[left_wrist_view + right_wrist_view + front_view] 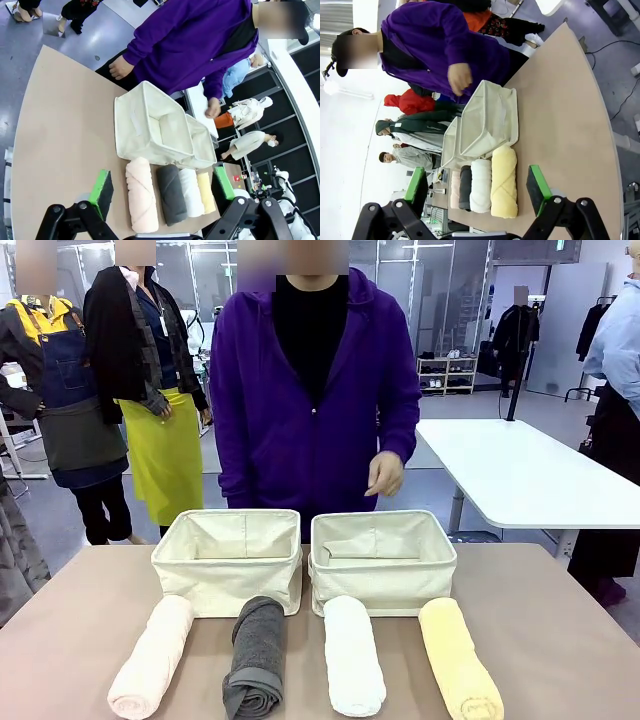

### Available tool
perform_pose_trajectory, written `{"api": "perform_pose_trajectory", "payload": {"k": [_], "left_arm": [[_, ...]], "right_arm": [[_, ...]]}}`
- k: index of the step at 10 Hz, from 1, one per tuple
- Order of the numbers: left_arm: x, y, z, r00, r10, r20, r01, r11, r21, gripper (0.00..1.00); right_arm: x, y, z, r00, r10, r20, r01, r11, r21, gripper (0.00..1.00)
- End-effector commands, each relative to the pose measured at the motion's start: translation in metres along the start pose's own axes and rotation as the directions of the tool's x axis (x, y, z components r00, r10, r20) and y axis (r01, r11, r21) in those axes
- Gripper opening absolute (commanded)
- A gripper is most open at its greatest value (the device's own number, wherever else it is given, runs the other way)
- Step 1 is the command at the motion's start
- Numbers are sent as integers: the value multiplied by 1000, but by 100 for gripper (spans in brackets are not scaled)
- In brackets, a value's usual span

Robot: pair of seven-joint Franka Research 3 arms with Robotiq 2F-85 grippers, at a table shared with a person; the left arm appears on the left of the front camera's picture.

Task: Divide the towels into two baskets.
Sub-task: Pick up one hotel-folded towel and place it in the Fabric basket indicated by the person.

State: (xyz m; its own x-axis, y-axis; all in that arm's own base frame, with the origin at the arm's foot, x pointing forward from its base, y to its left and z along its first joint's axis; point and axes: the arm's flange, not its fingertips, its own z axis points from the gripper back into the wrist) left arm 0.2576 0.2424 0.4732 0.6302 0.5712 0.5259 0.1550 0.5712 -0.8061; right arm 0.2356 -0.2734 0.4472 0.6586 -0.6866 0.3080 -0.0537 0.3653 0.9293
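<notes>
Four rolled towels lie side by side near the table's front edge: a pale peach towel (153, 656), a dark grey towel (256, 658), a white towel (352, 653) and a pale yellow towel (458, 657). Just behind them stand two cream canvas baskets, the left basket (229, 560) and the right basket (382, 558), both with nothing inside. My left gripper (162, 187) hangs open short of the peach towel (141, 193) and grey towel (171, 193). My right gripper (477, 185) is open too, high up and short of the white towel (481, 184) and yellow towel (504, 181).
A person in a purple hoodie (315, 400) stands at the far edge behind the baskets, one hand (385, 473) hanging above the right basket. Bare tabletop (560, 620) lies left and right of the towels. A white table (520, 470) stands farther back right.
</notes>
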Motion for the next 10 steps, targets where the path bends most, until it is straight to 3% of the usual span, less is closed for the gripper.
{"api": "perform_pose_trajectory", "payload": {"k": [1, 8, 10], "left_arm": [[1, 0, 1, 1000, -3, 7, 3, 1000, -20, 100], [1, 0, 1, 1000, -3, 7, 3, 1000, -20, 100], [1, 0, 1, 1000, -3, 7, 3, 1000, -20, 100]], "right_arm": [[0, 2, 2, 1000, 11, 6, -11, 1000, 10, 100], [0, 2, 2, 1000, 11, 6, -11, 1000, 10, 100], [2, 10, -5, 999, -27, 33, 29, 998, -56, 100]]}}
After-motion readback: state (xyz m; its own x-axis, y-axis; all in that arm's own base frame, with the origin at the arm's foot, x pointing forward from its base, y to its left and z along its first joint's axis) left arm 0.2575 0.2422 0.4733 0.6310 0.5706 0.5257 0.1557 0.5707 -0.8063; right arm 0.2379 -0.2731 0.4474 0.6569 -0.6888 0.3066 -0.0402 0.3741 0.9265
